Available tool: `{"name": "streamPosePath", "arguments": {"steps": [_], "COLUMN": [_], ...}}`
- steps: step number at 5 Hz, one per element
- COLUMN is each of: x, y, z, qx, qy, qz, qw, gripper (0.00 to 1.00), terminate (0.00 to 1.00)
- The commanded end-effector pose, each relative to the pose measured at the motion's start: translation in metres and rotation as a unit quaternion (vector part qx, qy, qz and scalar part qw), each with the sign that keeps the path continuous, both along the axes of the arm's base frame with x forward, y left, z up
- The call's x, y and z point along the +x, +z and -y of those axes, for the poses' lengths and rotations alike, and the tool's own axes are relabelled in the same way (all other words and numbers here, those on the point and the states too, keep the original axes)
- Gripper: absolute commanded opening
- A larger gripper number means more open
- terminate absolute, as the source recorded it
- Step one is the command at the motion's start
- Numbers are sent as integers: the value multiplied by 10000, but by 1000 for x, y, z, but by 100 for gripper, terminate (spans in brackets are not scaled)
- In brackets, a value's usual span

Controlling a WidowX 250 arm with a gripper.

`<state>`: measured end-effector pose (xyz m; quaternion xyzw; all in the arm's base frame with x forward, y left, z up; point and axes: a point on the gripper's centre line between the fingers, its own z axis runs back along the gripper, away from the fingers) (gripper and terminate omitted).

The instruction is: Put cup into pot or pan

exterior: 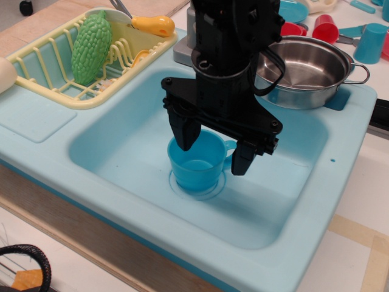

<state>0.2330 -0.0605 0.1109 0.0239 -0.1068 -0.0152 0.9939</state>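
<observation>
The sky-blue cup (197, 168) stands upright in the middle of the light blue sink basin (121, 146), its small handle pointing right. My black gripper (214, 151) hangs directly over it, open. The left fingertip (186, 137) is at or just inside the cup's left rim. The right fingertip (242, 161) is outside the cup, by the handle. The fingers are not closed on the cup. The shiny steel pot (307, 70) with wire loop handles sits on the sink's back right corner, empty, partly hidden behind my arm.
A yellow dish rack (55, 64) at the back left holds a green bumpy gourd (91, 45) and a yellow-handled utensil (152, 24). Red cups (325, 27) and a pale teal tumbler (371, 42) stand behind the pot. A black cable (27, 258) lies at lower left.
</observation>
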Motion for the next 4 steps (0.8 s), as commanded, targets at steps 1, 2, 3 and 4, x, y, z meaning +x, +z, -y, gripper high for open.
{"name": "streamPosePath", "arguments": {"steps": [1, 2, 3, 4], "x": [0, 7, 14, 19], "y": [0, -12, -26, -39], "z": [0, -4, -7, -10], "qx": [0, -125, -301, -448], "qy": [0, -82, -109, -17], "qz": [0, 24, -140, -249], "qw": [10000, 9999, 9994, 9987], "gripper": [100, 100, 100, 0], "terminate": [0, 0, 0, 0]}}
